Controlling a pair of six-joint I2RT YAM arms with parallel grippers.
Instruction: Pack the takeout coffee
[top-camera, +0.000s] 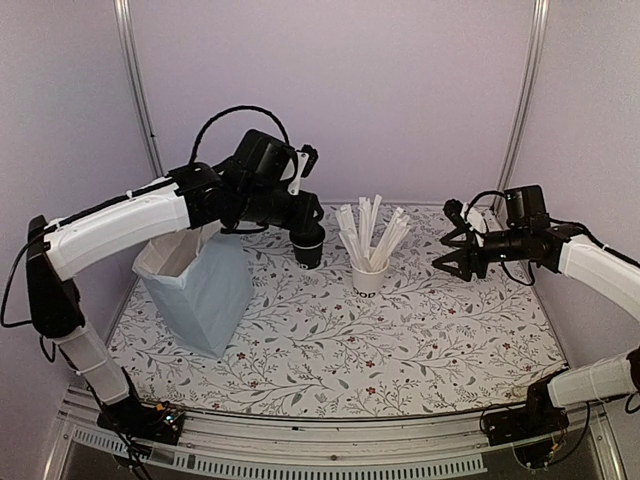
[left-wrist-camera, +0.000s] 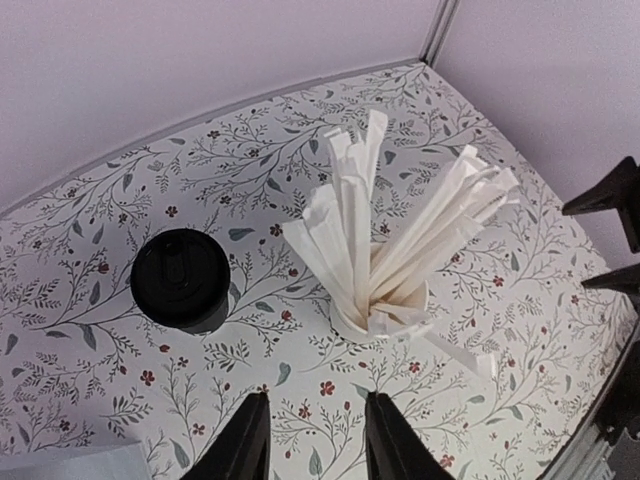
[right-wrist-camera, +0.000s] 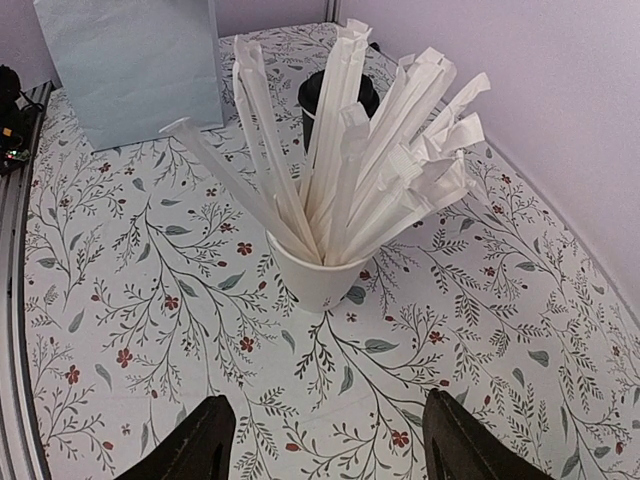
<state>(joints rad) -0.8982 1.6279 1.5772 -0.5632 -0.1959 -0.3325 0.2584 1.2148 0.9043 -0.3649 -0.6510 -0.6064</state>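
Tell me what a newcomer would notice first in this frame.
The white cup, crammed with tall wrapped sticks fanning outward, stands mid-table and grabs the eye first. Left of it and a little farther back stands the black cup, with the open left gripper hovering near it. A pale blue bag stands open at the left, and the right gripper hangs open at the right.

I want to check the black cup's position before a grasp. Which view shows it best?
Left wrist: the black cup is fully visible from above, standing left of the sticks. The top view shows it small, partly hidden by the left arm. In the right wrist view the sticks hide most of it.
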